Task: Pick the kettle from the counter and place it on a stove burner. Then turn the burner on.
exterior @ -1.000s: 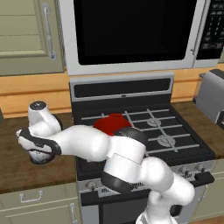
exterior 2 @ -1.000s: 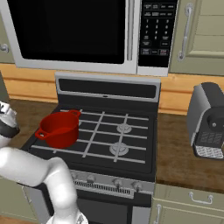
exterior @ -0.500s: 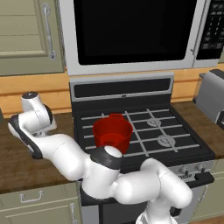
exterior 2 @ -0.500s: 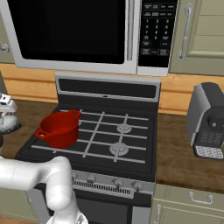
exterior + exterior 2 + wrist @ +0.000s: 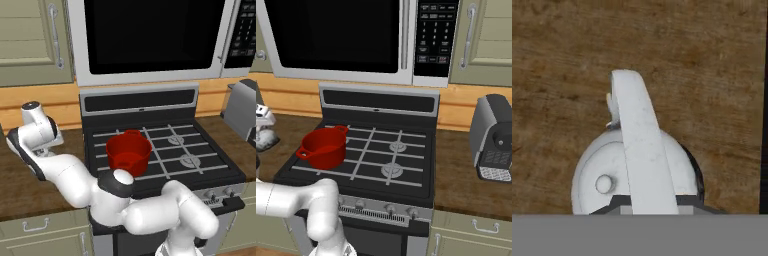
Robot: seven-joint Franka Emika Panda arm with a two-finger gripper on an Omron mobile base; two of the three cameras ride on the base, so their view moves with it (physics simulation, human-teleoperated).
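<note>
The white arm has swung up and back toward the wall over the last second: earlier it stretched low across the cooktop, and now its wrist stands tall at the far left, leaving the red two-handled pot point(image 5: 128, 151) in plain sight on the black cooktop. That reads to me as the lift getting underway, with the carry to a burner still ahead.

The gripper point(image 5: 654, 207) looks straight down on the small squat silver-white kettle point(image 5: 637, 170). Its pale handle runs up the middle of the hand view, directly under the pincer, spout pointing away from it. The fingertips are barely visible at the bottom edge, so I cannot tell whether they are clamped on the handle or apart.

From the right base view, the kettle point(image 5: 265, 135) hangs at the left edge, over the counter, well left of the pot point(image 5: 324, 147). The silvery round stove burner point(image 5: 392, 170) under grey grates lies well apart to the right.
</note>
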